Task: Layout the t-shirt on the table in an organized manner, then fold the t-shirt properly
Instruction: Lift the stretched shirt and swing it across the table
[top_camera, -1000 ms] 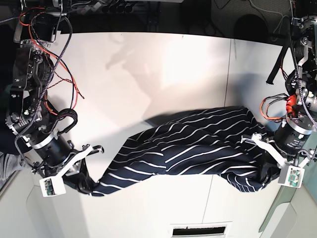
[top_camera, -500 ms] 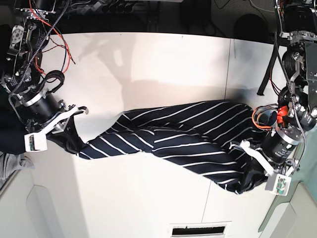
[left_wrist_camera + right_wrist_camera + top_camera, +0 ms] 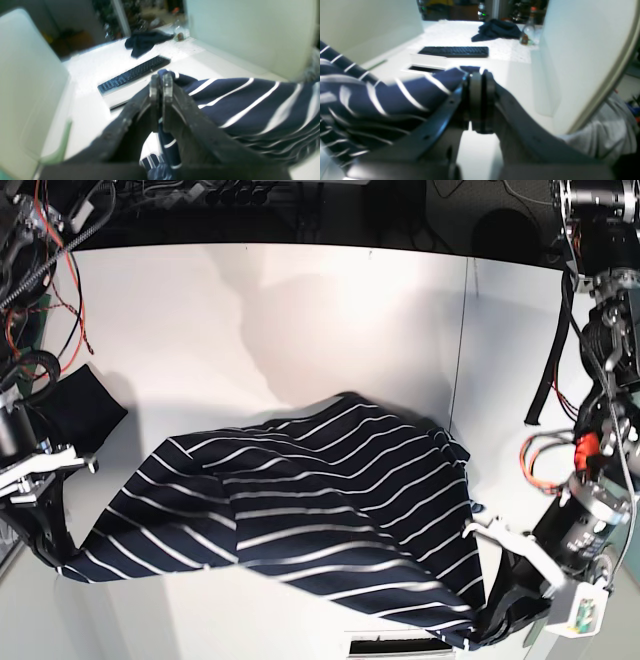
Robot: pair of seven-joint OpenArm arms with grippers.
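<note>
Both arms have swung apart and pulled the t-shirt (image 3: 300, 500) wide. A second ago it was a partly spread, folded sheet of cloth between them; now it hangs open as a broad striped sheet, stretched across the near half of the worktop (image 3: 300, 320), with its far edge sagging onto the white surface and its two gripped corners drawn toward the near edge.

The right claw (image 3: 478, 100) is pressed together on a corner of the shirt; from its own camera you can see the striped fabric tucked between the two dark pads. In the overhead view that claw (image 3: 45, 525) sits at the left side, now nearer the worktop's edge than it was. The left claw (image 3: 160, 92) is likewise pinched shut on cloth, with a striped fold running up between its fingers and the body of the shirt falling away to one side. From above, the left claw (image 3: 500, 620) is down at the near right corner, by the slot in the worktop.

To my eye this is the spreading-out part of the job, and it is going well: the cloth is more open, though folds and overlaps remain near the middle. The shirt is not yet lying flat, so I would expect it to need lowering and smoothing before any folding starts. A keyboard (image 3: 453, 51) and a dark bundle of cloth (image 3: 498, 30) lie on a desk beyond, well clear.
</note>
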